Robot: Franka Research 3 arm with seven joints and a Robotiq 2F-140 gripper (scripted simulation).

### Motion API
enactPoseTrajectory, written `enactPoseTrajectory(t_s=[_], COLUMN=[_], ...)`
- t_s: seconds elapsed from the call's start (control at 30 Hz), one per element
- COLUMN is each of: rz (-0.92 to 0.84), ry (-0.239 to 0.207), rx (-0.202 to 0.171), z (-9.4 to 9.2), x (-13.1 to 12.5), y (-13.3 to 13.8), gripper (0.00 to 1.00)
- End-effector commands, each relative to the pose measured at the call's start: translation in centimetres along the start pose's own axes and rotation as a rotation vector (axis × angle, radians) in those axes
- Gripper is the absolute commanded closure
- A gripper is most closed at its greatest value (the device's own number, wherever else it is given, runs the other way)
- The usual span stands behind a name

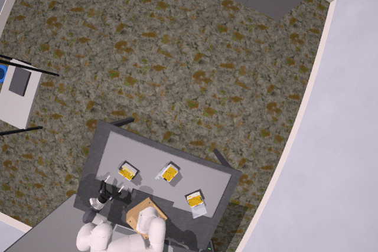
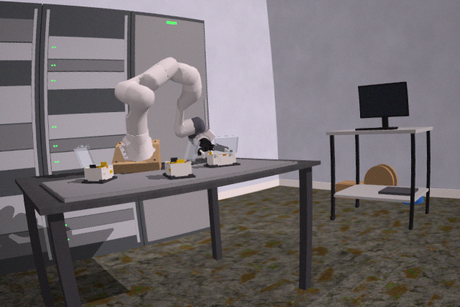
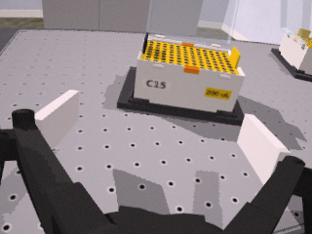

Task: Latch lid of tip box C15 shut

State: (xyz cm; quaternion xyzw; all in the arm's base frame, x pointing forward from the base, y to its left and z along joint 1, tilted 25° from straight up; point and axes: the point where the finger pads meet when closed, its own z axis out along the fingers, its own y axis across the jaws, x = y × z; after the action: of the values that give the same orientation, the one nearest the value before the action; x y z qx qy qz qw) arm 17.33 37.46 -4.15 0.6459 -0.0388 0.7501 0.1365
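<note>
A white tip box (image 3: 189, 78) with a yellow insert sits on its black holder plate (image 3: 128, 93), the leftmost one. The white sticker on its front wall looks like C15, though it is small. Its clear lid (image 3: 191, 7) stands upright at the rear. My gripper (image 3: 161, 117) is open and empty, low over the table, facing the box's front wall and a short way from it. The gripper (image 1: 114, 182) and this box (image 1: 127, 171) also show from above, and the gripper (image 2: 208, 145) shows beside the box (image 2: 221, 157) in the side view.
The middle box (image 1: 169, 173) and the right box (image 1: 195, 200) stand on the grey mat with lids open; their stickers are unreadable. The middle box also shows at the wrist view's right edge (image 3: 299, 46). My base block (image 1: 143, 215) is at the table's near side.
</note>
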Motion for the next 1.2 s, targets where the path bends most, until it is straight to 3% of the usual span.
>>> enactPoseTrajectory(t_s=[0.0, 0.93, 1.17], rz=[0.009, 0.009, 0.009], ry=[-0.002, -0.002, -0.002], rx=[0.002, 0.002, 0.002], z=[0.0, 0.0, -0.9], x=[0.0, 0.0, 3.4], y=[-0.2, -0.2, -0.1], gripper=[0.00, 0.00, 0.00])
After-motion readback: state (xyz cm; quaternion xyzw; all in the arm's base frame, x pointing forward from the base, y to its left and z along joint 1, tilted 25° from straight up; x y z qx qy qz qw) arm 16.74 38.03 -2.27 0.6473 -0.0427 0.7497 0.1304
